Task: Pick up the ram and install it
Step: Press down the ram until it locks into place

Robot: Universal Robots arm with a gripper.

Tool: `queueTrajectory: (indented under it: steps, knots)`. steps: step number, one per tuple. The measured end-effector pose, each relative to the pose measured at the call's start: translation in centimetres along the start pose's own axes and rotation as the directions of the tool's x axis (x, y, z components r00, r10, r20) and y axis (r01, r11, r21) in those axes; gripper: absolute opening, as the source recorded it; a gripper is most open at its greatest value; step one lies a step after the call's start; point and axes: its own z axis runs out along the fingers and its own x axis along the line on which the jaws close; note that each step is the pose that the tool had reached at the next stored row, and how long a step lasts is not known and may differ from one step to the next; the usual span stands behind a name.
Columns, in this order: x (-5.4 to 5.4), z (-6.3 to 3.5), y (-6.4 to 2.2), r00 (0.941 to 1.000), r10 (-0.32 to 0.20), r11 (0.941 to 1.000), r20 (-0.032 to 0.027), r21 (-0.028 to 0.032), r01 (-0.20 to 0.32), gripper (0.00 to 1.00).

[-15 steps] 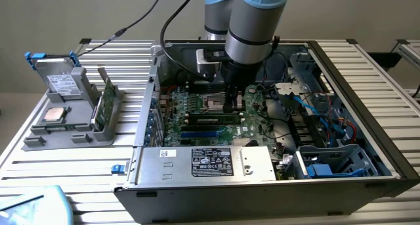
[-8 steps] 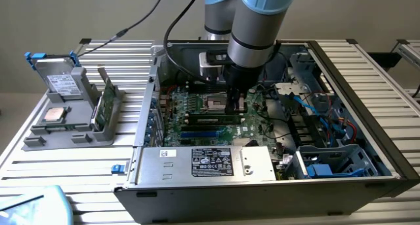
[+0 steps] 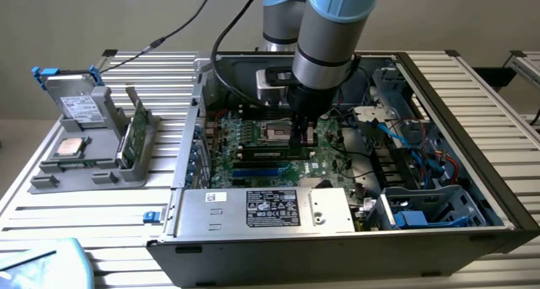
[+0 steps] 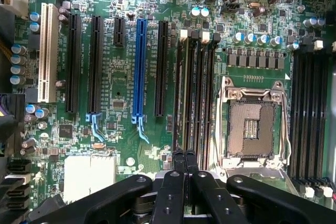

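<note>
The ram [image 3: 138, 129], a circuit-board stick, stands on edge in a memory slot on the motherboard, inside the computer case. My gripper [image 3: 297, 141] is right at it, lowered inside the open case over the motherboard [image 3: 253, 166]. In the wrist view the gripper [image 4: 184, 156] is shut, its two black fingers [image 4: 177, 182] pressed together with nothing visible between them. The tips hover over one end of the black memory slots [image 4: 194, 93], next to the empty processor socket [image 4: 253, 124].
A grey drive with blue tabs [image 3: 80, 105] and a silver-topped processor chip [image 3: 69, 147] sit in the grey holder at the exterior view's left. The power supply [image 3: 270, 208], drive cage [image 3: 422, 207] and cable bundles [image 3: 396, 137] crowd the case around the gripper. A blue expansion slot [image 4: 139, 66] lies beside the memory slots.
</note>
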Motion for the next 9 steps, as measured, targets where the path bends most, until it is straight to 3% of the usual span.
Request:
queueTrajectory:
  steps: [9]
  knots:
    - [-0.06,0.10,-0.13,1.0000,0.000,1.0000,0.0004,0.0002,0.000,0.11]
